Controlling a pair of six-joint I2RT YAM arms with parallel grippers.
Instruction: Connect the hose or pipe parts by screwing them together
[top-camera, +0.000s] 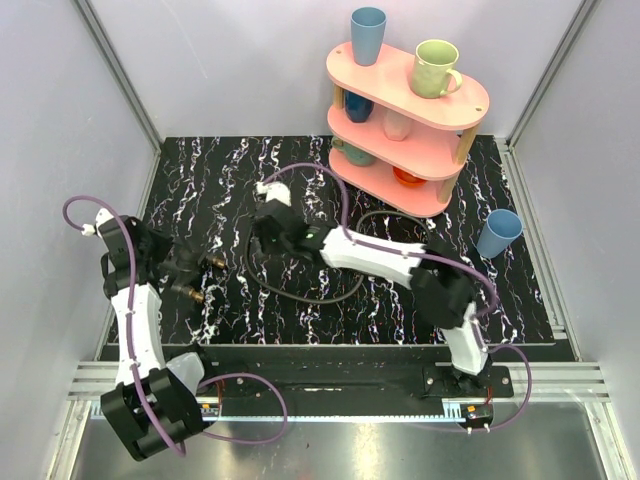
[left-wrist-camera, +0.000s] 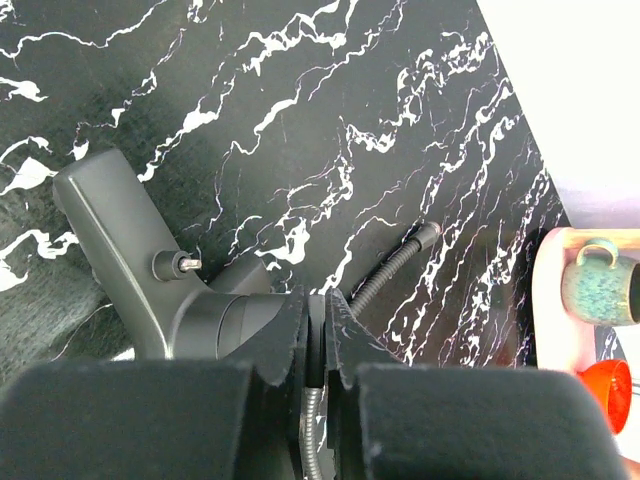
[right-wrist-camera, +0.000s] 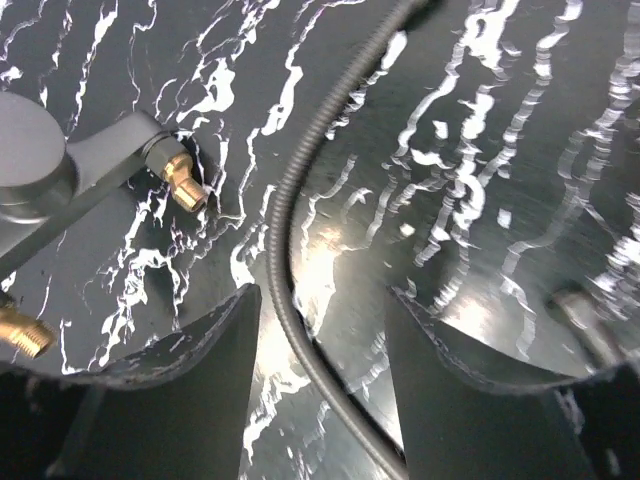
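A short black angular piece (left-wrist-camera: 140, 260) with brass fittings (top-camera: 213, 262) hangs at the left of the marbled mat, and my left gripper (left-wrist-camera: 322, 312) is shut on a thin black part of it. In the top view that gripper (top-camera: 185, 272) is at the mat's left edge. A thin black hose (top-camera: 330, 295) lies in a loop on the mat. My right gripper (top-camera: 262, 240) hovers over its left end, open, with the hose (right-wrist-camera: 283, 200) running between its fingers without touching them. In the right wrist view the angular piece's brass fitting (right-wrist-camera: 185, 187) shows at upper left.
A pink three-tier rack (top-camera: 410, 110) with cups and bowls stands at the back right. A blue cup (top-camera: 498, 233) sits on the mat near the right edge. Purple cables (top-camera: 345, 190) arc over both arms. Grey walls close in both sides.
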